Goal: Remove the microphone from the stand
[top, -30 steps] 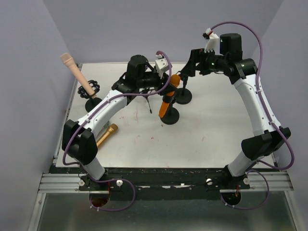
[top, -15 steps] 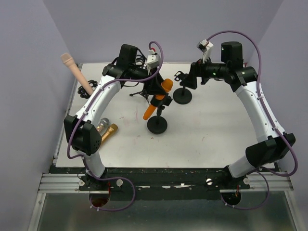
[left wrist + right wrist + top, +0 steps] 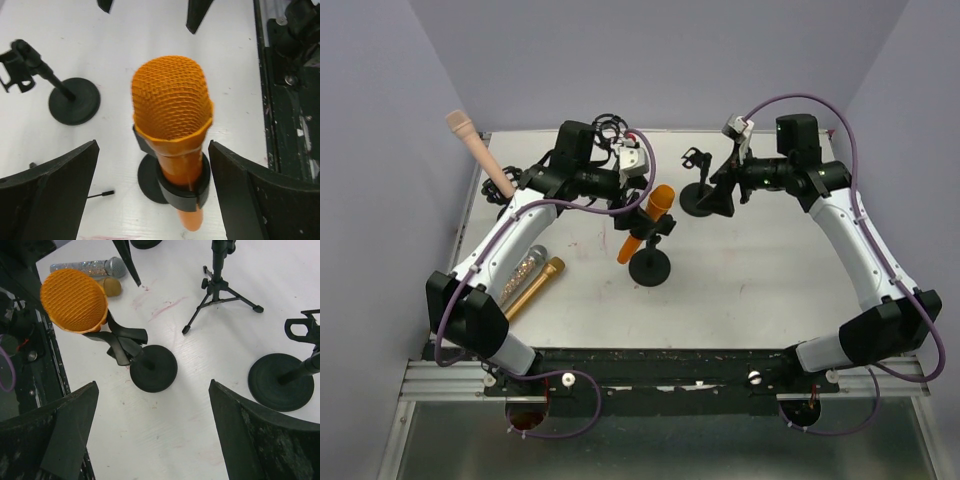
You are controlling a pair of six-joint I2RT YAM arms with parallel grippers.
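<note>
An orange microphone point(image 3: 646, 222) sits tilted in the black clip point(image 3: 186, 186) of a round-based stand point(image 3: 650, 267) in the middle of the table. My left gripper point(image 3: 642, 195) hovers at its mesh head point(image 3: 170, 97), open, with a finger on each side and not touching it. My right gripper point(image 3: 723, 197) is open to the right of the stand, above bare table. In the right wrist view the microphone point(image 3: 74, 300) and the stand's base point(image 3: 153, 368) lie ahead of the open fingers point(image 3: 60, 430).
An empty round-based stand point(image 3: 698, 200) is just behind the right gripper. A small tripod point(image 3: 220, 285) stands at the back. A pink microphone point(image 3: 478, 150) leans in a stand at the far left. Silver point(image 3: 525, 268) and gold point(image 3: 540, 281) microphones lie at the front left.
My left gripper has opened off the orange microphone and drawn back. The stand with the microphone slid left and forward. The right gripper has come lower, toward the middle.
</note>
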